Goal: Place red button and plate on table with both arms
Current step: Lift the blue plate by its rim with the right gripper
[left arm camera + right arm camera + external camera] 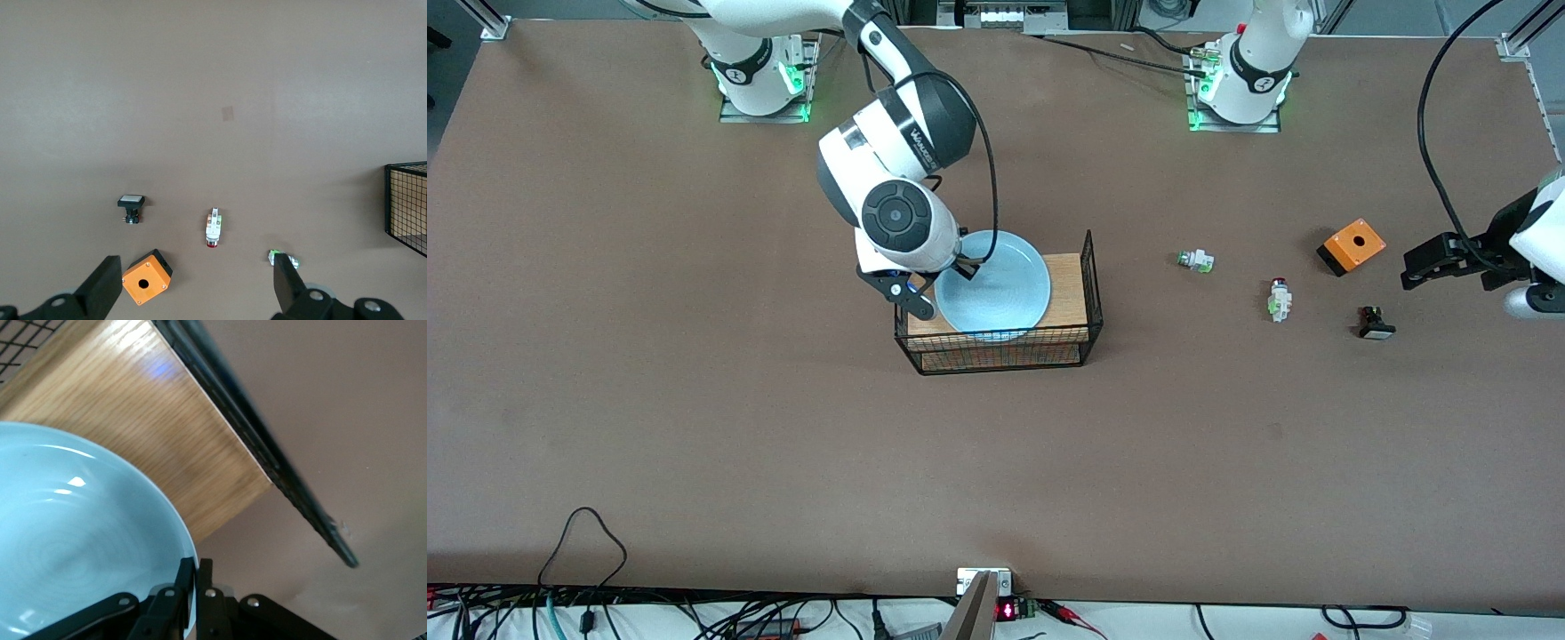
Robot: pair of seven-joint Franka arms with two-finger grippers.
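Observation:
The pale blue plate (1000,289) hangs over the black wire basket (1089,293), about level with its top rim. My right gripper (958,269) is shut on the plate's rim at the right arm's end. In the right wrist view the gripper (197,568) pinches the plate's (73,540) edge above the wooden board (153,433). The red button (1280,299) lies on the brown table (694,400) toward the left arm's end; it also shows in the left wrist view (213,229). My left gripper (1408,269) is open and empty, in the air beside the orange box (146,277), as the left wrist view (197,270) also shows.
A white part with green cap (1195,260) lies between basket and red button. An orange box (1352,246) and a black part with white cap (1375,324) lie toward the left arm's end. Cables run along the table's near edge.

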